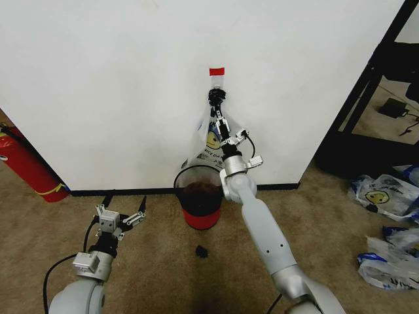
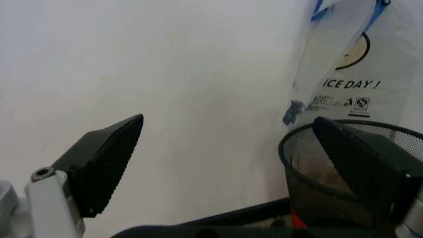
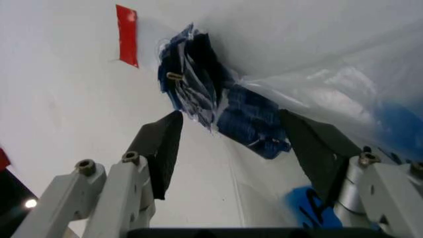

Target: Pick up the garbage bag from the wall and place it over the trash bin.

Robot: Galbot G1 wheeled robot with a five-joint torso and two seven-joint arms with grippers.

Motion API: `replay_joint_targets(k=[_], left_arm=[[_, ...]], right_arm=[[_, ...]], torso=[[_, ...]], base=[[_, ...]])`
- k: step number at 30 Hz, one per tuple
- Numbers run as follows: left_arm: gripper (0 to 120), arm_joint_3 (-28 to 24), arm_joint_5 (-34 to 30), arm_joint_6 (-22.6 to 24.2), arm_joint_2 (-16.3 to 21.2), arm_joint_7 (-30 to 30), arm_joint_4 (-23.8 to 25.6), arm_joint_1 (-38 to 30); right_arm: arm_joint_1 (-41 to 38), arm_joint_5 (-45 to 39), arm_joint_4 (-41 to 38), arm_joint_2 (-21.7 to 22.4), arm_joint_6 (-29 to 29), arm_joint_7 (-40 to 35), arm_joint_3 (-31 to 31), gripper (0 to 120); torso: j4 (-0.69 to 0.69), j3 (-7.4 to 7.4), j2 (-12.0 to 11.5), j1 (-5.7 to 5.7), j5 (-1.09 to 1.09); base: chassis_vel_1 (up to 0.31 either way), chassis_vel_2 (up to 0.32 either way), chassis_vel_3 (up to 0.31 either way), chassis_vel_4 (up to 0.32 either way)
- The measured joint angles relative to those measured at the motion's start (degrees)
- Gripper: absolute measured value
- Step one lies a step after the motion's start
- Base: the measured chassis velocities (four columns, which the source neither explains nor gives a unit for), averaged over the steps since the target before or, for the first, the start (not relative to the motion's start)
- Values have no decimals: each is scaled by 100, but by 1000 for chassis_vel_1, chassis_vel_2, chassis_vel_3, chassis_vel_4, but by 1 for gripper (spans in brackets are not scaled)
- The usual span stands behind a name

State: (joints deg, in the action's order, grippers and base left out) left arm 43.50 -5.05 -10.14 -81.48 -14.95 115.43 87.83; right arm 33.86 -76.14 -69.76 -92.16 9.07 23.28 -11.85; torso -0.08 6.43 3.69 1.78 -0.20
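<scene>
My right claw [image 3: 228,144] stands released, straddling the translucent white smiley garbage bag's [image 1: 208,140] blue handles; arm extended up the wall.

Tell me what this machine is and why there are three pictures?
It is a robot with two arms, and each arm ends in a gripper, a sort of pinching hand. One picture comes from a camera on its head, looking down. The other two come from cameras on its wrists.

The right gripper is stretched up to the wall, its fingers open around the bunched top of the garbage bag, which hangs below a strip of red tape. Nothing is gripped yet. Under the bag stands the trash bin on the carpet. The left gripper waits open, low beside the bin. A red fire extinguisher leans nearby.
</scene>
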Motion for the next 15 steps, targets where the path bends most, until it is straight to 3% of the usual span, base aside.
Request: replay_joint_targets(k=[15], left_arm=[[100,-37,93,-111,-102,-7,-36,42]], right_arm=[[-19,177,168,0,13,160,66,58]], torso=[[0,0,0,0,0]], base=[[0,0,0,0]])
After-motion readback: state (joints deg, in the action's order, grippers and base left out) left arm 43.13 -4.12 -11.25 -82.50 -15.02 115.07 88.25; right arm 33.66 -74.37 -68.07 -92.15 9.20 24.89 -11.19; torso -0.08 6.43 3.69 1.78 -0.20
